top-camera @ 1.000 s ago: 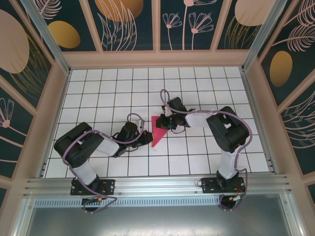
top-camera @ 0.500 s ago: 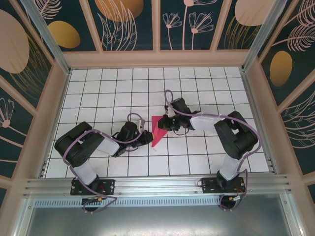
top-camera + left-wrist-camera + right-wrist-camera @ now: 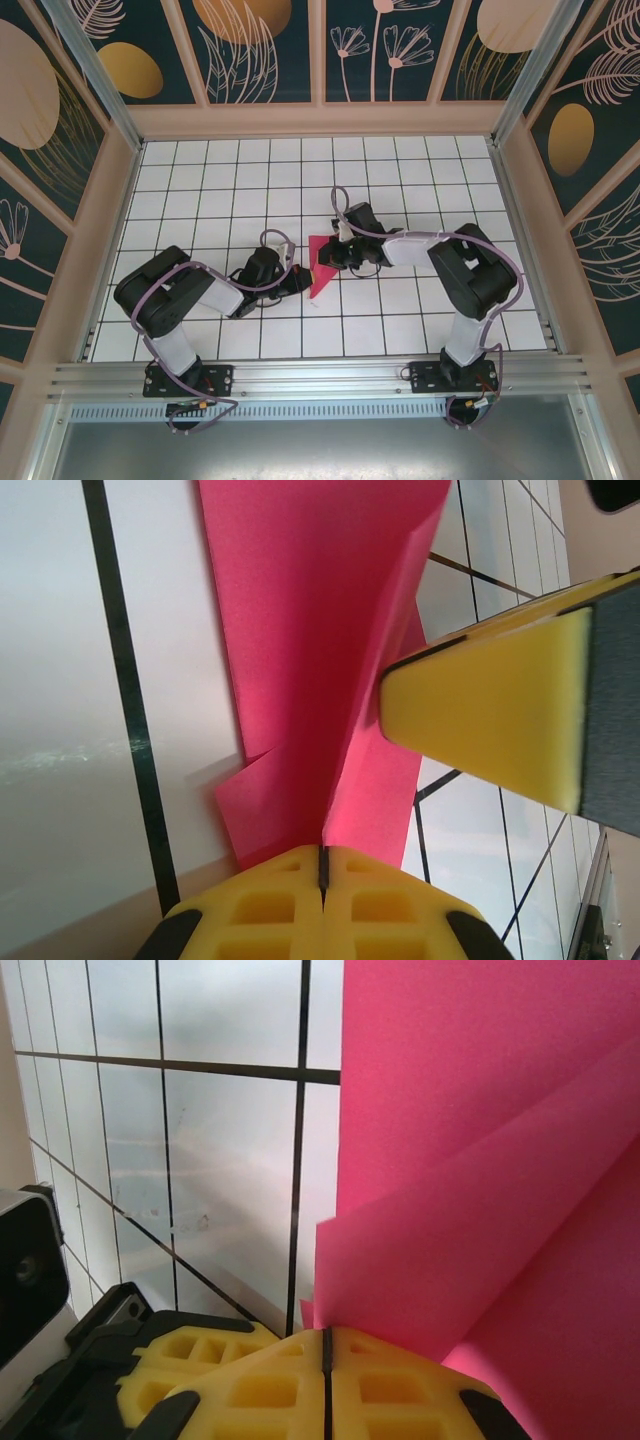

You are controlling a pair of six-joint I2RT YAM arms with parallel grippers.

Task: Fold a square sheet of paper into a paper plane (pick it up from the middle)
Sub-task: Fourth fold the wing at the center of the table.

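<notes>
Partly folded magenta paper sheet (image 3: 320,272)

The folded paper (image 3: 318,266) lies mid-desk (image 3: 220,190), between two grippers: the left gripper (image 3: 303,284) at its near-left edge, the right gripper (image 3: 331,254) at its right side.

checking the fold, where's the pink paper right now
Top view: the folded pink paper is over the table centre, pinched between the left gripper and right gripper.

Bright, even light; wrist views blurred up close.
</notes>
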